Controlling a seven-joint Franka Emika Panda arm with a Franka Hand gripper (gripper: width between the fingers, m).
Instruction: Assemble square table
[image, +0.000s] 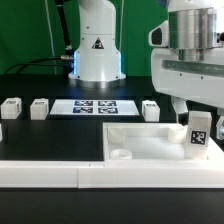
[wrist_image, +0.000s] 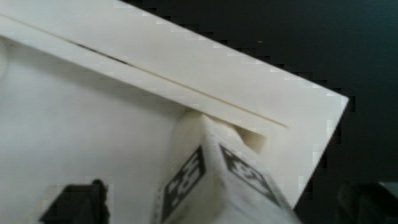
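Observation:
The square table slab (image: 150, 140) lies at the front of the exterior view's right, white with a raised rim; it fills the wrist view (wrist_image: 89, 130). A white tagged leg (image: 200, 131) stands upright in the slab's corner on the exterior view's right; the wrist view shows it from above (wrist_image: 222, 180). My gripper (image: 194, 114) hangs right over this leg. In the wrist view the gripper (wrist_image: 222, 208) straddles the leg with dark fingers (wrist_image: 80, 203) on either side. One finger stands clearly apart from the leg, so the jaws look open.
Three loose legs (image: 10, 107) (image: 40, 108) (image: 150, 110) lie in a row on the black table. The marker board (image: 95, 107) lies between them. The robot base (image: 97, 50) stands behind. A long white rail (image: 60, 172) runs along the front.

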